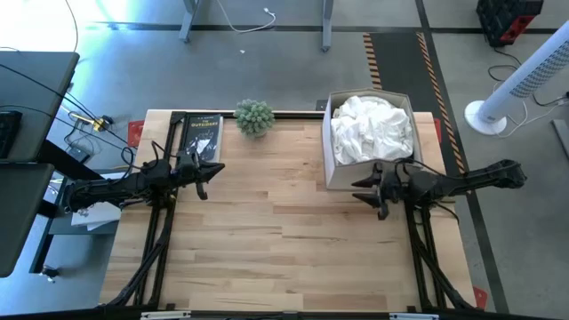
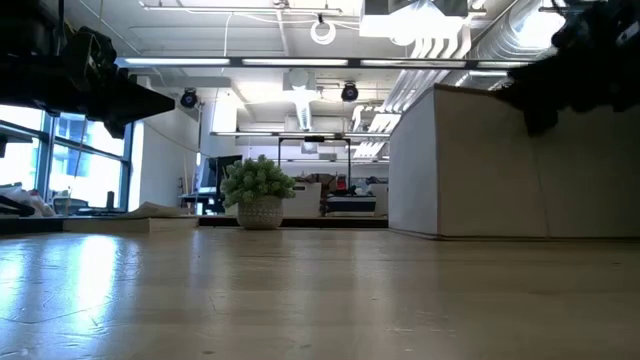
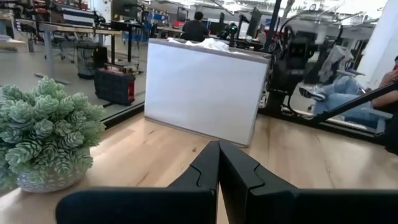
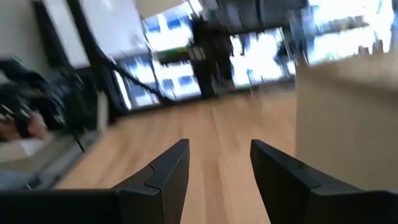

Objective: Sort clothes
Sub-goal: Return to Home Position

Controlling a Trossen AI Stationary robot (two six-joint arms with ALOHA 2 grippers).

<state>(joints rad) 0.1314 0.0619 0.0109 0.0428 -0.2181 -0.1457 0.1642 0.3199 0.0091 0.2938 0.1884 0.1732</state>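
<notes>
- White clothes (image 1: 372, 129), heaped in the box (image 1: 327, 164) at the far right of the desk (image 1: 284, 240). Piled up to the rim, so could spill over with one bump.
- Right hand (image 1: 366, 190) just beside the near wall of the box, fingers spread apart, holding nothing. Could knock or shove the box if swung wide on the way home. Might also catch on loose cloth at the rim and drag it out.
- Left hand (image 1: 203, 180) clenched shut and empty, close to the book (image 1: 202, 138) and not far from the plant (image 1: 254, 117). Could clip the book or tip the plant if turned carelessly.
- No dark clothes to see anywhere on the desk. Maybe hidden under the white ones, and then sorted wrong. No way to check from here.
- Best to lift both hands straight up first, then pull back slowly.
</notes>
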